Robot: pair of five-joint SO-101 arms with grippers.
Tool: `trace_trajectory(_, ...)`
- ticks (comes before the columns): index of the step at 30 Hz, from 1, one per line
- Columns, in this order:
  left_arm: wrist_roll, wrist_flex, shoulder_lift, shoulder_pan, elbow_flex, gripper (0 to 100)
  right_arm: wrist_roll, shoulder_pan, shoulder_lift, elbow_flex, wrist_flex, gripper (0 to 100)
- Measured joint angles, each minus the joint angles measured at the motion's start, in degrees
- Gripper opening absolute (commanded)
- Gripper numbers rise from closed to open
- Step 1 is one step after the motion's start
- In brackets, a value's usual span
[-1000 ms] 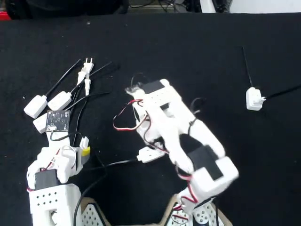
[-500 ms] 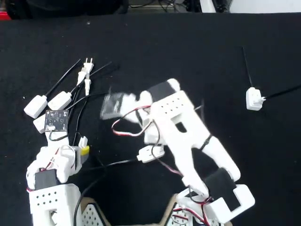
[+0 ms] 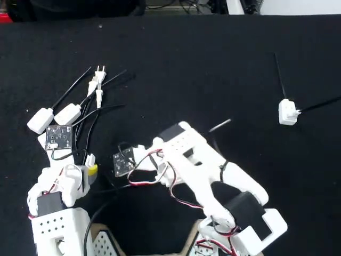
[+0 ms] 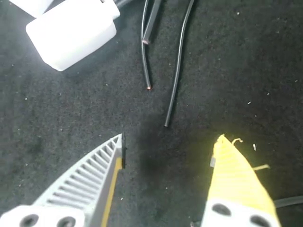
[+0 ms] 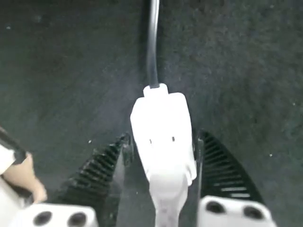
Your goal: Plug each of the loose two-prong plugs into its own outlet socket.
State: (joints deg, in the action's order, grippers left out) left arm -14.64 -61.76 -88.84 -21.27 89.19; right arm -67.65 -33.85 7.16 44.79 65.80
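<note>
The right jaws (image 5: 161,142) stood part open around a white outlet socket (image 5: 163,125), one jaw beside each flank, with its black cable (image 5: 152,42) running straight out past the tips. The left jaws (image 4: 169,141) stood wide apart, holding nothing, above the black counter (image 4: 251,71). Loose cable ends (image 4: 147,71) and another white socket (image 4: 71,33) lay just beyond their tips.
</note>
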Motion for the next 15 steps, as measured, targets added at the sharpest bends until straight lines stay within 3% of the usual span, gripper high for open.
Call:
trace_trajectory(4, 0.0, 0.0, 0.0, 0.0, 0.0, 30, 0.0, 1.6, 0.1, 3.8, -6.2, 18.7)
trace_trajectory(7, 0.0, 0.0, 0.0, 0.0, 0.0, 30, 0.0, 2.1, 1.3, 5.8, -8.8, 2.1)
trace_trajectory(11, 0.0, 0.0, 0.0, 0.0, 0.0, 30, 0.2, 5.9, 1.7, 5.7, -10.1, 0.8)
trace_trajectory(15, 0.0, 0.0, 0.0, 0.0, 0.0, 30, 6.2, 15.7, 1.7, 3.4, -9.7, 1.0)
